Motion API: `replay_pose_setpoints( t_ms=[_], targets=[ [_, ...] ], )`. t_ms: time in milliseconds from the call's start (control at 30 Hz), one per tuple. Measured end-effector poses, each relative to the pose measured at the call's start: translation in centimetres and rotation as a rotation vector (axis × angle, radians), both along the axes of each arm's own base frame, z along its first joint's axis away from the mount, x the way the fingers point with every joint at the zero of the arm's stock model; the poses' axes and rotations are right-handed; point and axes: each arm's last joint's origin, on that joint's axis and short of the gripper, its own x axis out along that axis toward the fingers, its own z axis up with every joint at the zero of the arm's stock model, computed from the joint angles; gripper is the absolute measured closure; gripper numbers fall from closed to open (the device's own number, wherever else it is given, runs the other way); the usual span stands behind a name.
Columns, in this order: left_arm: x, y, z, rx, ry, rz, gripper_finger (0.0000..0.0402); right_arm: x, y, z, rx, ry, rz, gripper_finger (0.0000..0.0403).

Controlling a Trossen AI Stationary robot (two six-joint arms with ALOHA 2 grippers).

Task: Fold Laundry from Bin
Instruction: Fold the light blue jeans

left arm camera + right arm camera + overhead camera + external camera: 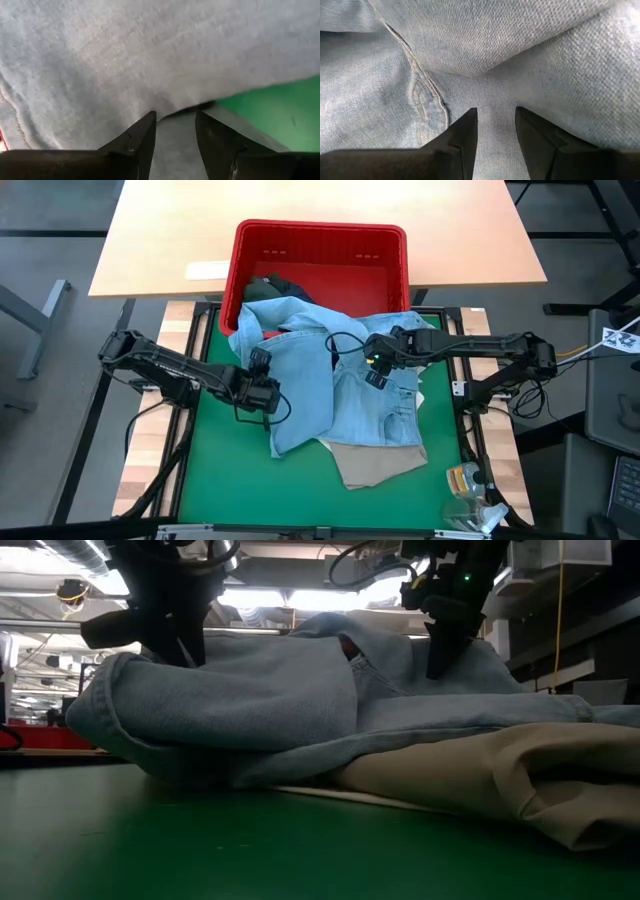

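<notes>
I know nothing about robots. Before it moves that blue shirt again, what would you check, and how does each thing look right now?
1. Left claw at the light blue shirt: ok, cloth sits between its fingers.
2. Right claw at the shirt: ok, fingers are open over smooth cloth.
3. Shirt free of the red bin: not ok, its far part still drapes over the bin's near edge.
4. Beige garment clear: not ok, it lies under the shirt.
5. Firm grips: cannot tell.

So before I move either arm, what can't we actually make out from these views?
- Whether either gripper pinches the light blue shirt: cloth fills most of both wrist views.
- The beige garment: mostly under the shirt, high view.
- The dark garment in the bin: partly covered by the shirt.
</notes>
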Motion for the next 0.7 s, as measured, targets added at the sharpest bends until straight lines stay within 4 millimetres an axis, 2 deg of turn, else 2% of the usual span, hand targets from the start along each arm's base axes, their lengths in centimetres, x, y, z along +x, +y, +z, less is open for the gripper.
replay_pose_setpoints(
  t_ms=[367, 700],
  targets=[
    [0.68, -0.14, 0.14, -0.015, -0.079, 0.000, 0.0267, 0.00, 0.00, 0.00, 0.000, 0.000, 0.000, 0.0269],
    [0.29, -0.48, 0.05, -0.013, -0.038, -0.017, 0.0267, 0.00, 0.00, 0.00, 0.000, 0.000, 0.000, 0.0269]
  ],
)
